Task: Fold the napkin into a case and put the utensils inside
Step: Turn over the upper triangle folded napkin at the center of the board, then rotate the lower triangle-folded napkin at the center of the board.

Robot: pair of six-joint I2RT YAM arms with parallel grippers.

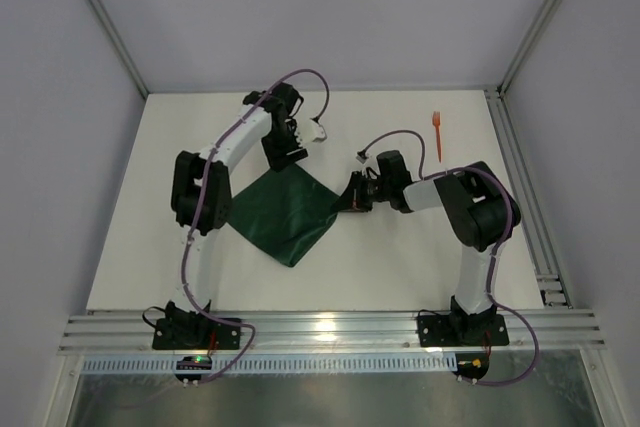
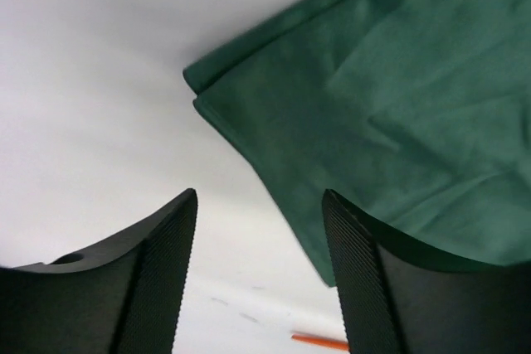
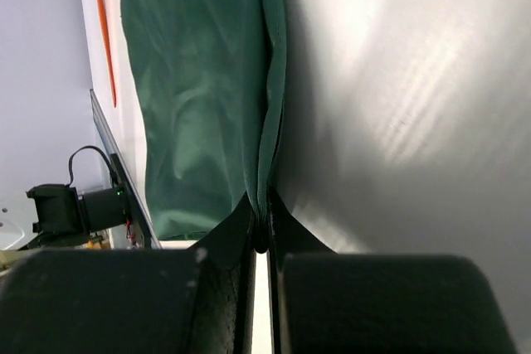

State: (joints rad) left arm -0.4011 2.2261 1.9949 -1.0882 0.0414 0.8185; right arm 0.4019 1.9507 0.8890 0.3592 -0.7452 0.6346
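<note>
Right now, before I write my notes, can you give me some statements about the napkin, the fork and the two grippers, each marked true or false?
1. The right gripper is shut on an edge of the napkin. True.
2. The left gripper holds the napkin. False: its jaws stand open and empty, next to a napkin corner.
3. The orange fork lies on the napkin. False: it lies on the bare table, apart from the cloth, on the far right.
4. The napkin is doubled over: two layers show at its corner. True.

Overhead camera looks down — both wrist cameras near the napkin (image 1: 285,215).
</note>
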